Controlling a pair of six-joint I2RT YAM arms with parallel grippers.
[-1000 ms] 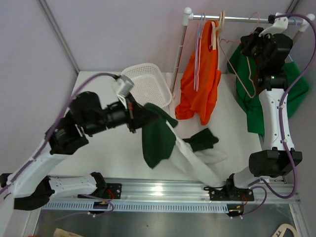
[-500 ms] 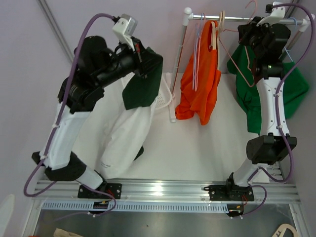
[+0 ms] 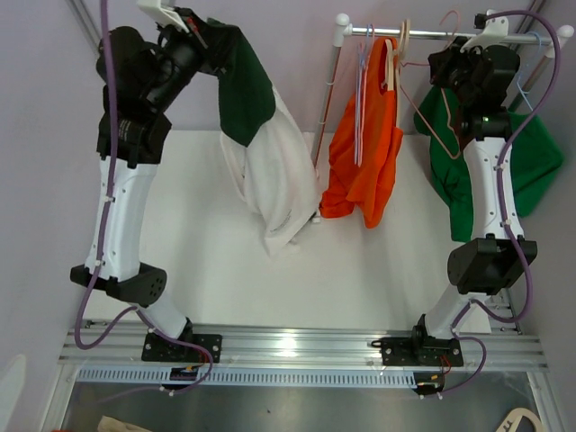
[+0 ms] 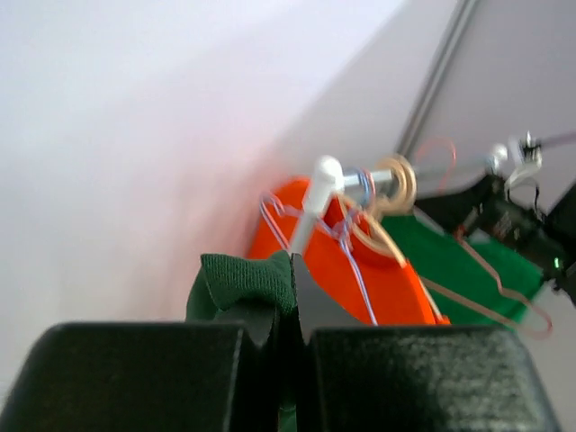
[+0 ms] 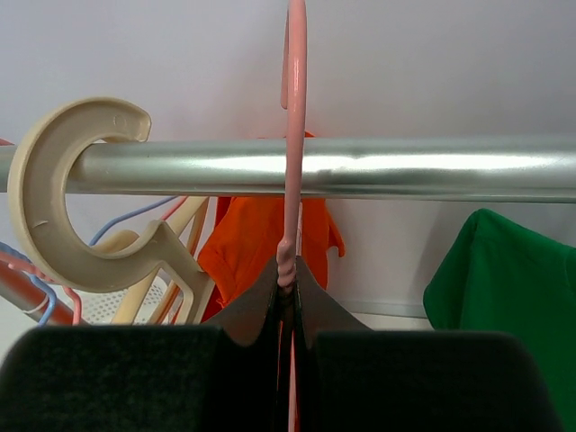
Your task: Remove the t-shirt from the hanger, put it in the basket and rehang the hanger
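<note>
My left gripper (image 3: 209, 38) is raised high at the back left and shut on a dark green and white t-shirt (image 3: 270, 180), which hangs free above the table. In the left wrist view, green cloth (image 4: 245, 281) is pinched in the closed gripper (image 4: 295, 290). My right gripper (image 3: 453, 65) is shut on the neck of a bare pink wire hanger (image 3: 434, 121) at the metal rail (image 3: 423, 34). In the right wrist view the gripper (image 5: 288, 286) grips the hanger (image 5: 294, 135), whose hook rises across the rail (image 5: 378, 168).
An orange shirt (image 3: 364, 153) on hangers and a bright green shirt (image 3: 531, 171) hang from the rail. A beige hanger hook (image 5: 63, 198) sits on the rail left of my right gripper. The white rail post (image 3: 328, 108) stands behind the hanging t-shirt.
My left arm has swung the t-shirt from low over the table up high to the back left. My right gripper has moved the pink hanger slightly at the rail.
</note>
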